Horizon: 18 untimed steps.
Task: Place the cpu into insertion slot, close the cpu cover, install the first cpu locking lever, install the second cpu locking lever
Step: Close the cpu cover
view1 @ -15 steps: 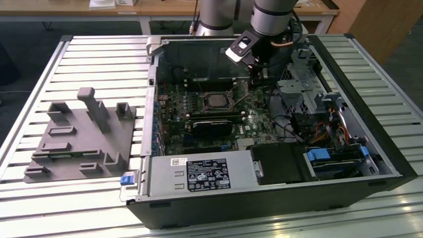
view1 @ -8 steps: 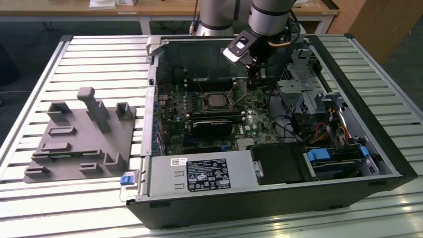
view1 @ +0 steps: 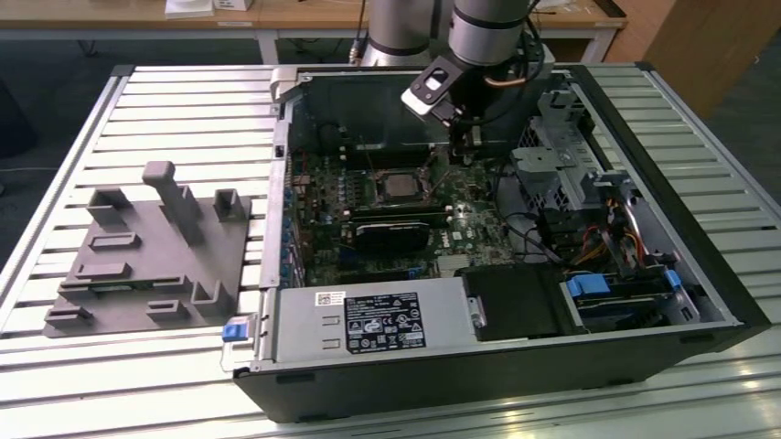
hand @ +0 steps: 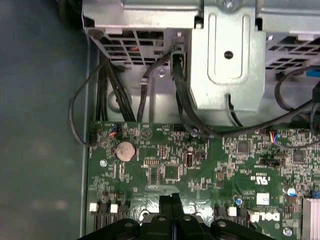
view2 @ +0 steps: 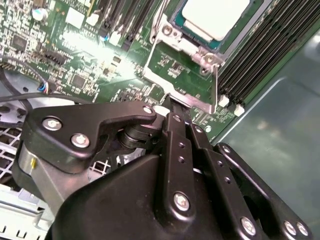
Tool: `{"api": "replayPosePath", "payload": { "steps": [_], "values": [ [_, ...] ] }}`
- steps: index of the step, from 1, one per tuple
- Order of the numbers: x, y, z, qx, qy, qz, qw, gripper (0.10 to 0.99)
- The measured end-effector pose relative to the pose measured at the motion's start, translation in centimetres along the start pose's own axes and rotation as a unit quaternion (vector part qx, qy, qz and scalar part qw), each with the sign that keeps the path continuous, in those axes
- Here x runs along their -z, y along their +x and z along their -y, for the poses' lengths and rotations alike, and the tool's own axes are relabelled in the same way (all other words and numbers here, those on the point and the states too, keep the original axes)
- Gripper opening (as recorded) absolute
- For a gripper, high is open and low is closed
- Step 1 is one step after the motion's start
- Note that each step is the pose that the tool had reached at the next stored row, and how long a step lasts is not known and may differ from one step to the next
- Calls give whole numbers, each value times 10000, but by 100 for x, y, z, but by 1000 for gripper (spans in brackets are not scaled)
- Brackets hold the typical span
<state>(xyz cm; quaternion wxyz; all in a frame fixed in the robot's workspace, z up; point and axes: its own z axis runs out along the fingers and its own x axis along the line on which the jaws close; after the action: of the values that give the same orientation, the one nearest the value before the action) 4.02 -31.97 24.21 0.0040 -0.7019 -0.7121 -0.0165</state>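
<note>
Silver-grey cpu (view2: 214,15), flat square (cpu cover (view2: 190,47) framing it), gripper (view2: 172,107) nearby.

exterior view: high, set back, angled down over the slatted grey metal table (view1: 171,110) and the open black computer case (view1: 488,375). second wrist view: very near, looking past the black jointed hand (view2: 173,111) onto the green circuit board (view2: 75,60). first wrist view: near, facing across the same board (hand: 210,160) toward the silvery sheet-metal drive cage (hand: 227,60). all three share the board.
</note>
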Motion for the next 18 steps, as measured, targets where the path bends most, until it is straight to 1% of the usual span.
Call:
{"api": "replayPosePath", "payload": {
  "steps": [8, 18],
  "values": [
    [-3, 1, 108, 0, 0, 0, 10000, 114],
    [-10, 3, 204, 0, 0, 1, 10000, 114]
  ]
}}
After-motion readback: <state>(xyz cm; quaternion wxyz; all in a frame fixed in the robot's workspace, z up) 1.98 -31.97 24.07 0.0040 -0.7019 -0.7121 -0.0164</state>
